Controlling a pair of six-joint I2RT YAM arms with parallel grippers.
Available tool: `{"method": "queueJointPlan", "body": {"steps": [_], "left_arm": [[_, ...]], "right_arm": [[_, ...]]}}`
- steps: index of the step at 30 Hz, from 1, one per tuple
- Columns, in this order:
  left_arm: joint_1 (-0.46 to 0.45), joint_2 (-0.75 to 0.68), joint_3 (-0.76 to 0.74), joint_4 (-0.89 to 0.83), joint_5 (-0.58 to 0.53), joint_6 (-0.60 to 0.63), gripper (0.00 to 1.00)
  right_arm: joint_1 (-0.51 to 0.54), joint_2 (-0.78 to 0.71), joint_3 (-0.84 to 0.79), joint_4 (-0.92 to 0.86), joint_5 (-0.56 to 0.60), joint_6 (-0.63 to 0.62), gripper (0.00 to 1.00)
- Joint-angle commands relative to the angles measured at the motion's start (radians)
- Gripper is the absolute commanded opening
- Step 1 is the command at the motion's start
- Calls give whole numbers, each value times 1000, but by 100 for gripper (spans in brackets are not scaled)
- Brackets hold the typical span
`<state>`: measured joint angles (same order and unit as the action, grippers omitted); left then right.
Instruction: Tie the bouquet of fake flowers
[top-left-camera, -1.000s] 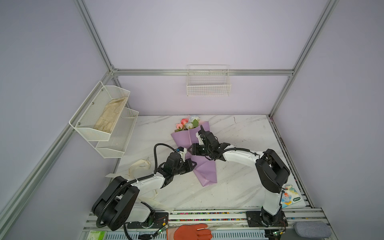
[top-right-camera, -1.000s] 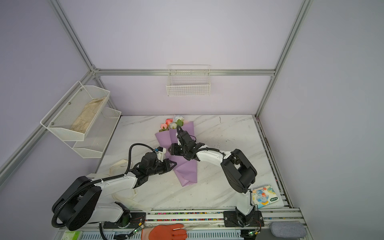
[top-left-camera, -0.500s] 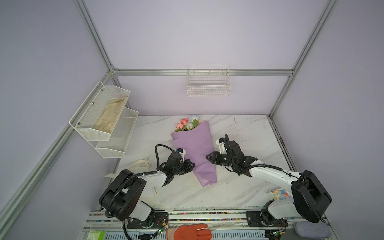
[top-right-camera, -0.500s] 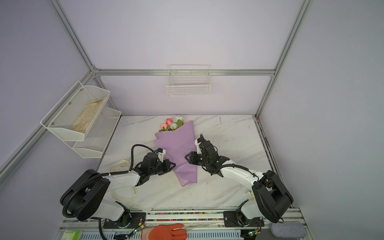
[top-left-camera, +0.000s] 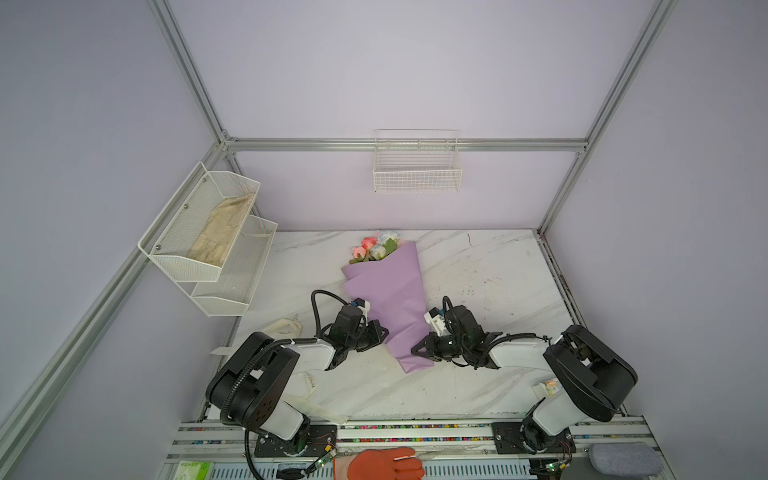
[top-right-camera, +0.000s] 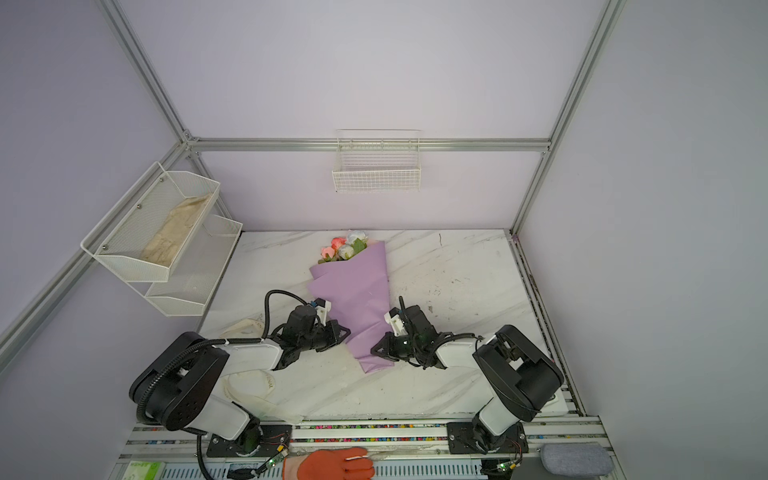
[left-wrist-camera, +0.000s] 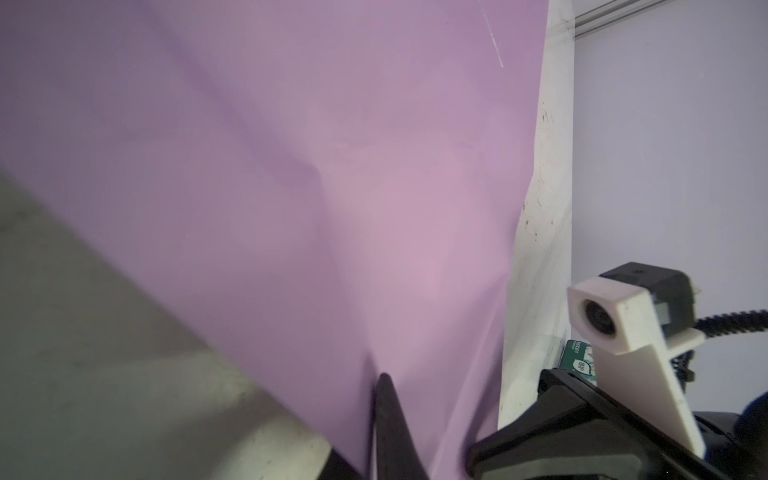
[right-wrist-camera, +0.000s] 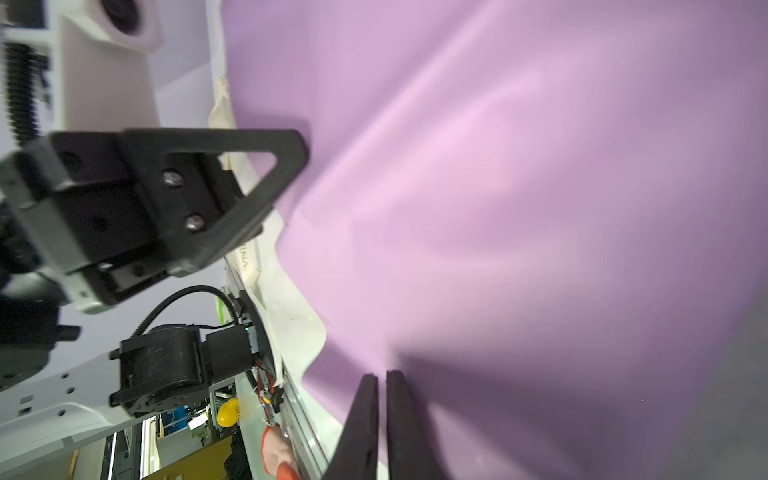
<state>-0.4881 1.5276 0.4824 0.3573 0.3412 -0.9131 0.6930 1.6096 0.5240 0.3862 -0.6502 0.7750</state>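
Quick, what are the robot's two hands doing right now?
Left gripper: closed, pinching the bouquet.
Right gripper: closed at the bouquet's edge; grip unclear.

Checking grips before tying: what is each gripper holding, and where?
Left gripper pinches the bouquet by its wrap's left edge; right gripper shut beside it, hold unclear.

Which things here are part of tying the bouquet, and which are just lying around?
For the job: bouquet, fake flowers, cream ribbon (probably the tie).
Lying about: wire basket, mesh shelf holding pale cloth, orange glove, grey pad.
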Motion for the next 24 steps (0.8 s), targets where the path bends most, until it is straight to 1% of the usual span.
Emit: {"method": "queueJointPlan", "body": {"steps": [1, 5, 9, 11, 14, 17, 21, 23, 24], "left_arm": [[17, 14, 57, 29, 17, 41, 8], [27, 44, 84, 37, 48, 60, 8], [31, 53, 93, 28, 44, 66, 8], [33, 51, 94, 31, 55, 66, 8], [33, 46, 100, 34, 73, 63, 9], [32, 41, 104, 30, 84, 59, 10], [34, 25, 104, 13, 73, 62, 10], [34, 28, 104, 11, 75, 62, 10], [34, 30, 105, 12, 78, 62, 10]], "right_arm": [[5, 32, -30, 43, 6, -12, 12], [5, 16, -14, 7, 18, -11, 14], [3, -116, 4, -31, 33, -1, 14], [3, -151, 27, -48, 25, -7, 16], [8, -118, 63, -43, -59, -13, 19], [31, -76, 76, -46, -44, -22, 17], [59, -11, 44, 1, -65, -13, 12], [73, 22, 26, 34, -95, -6, 11], [83, 35, 18, 38, -89, -6, 11]]}}
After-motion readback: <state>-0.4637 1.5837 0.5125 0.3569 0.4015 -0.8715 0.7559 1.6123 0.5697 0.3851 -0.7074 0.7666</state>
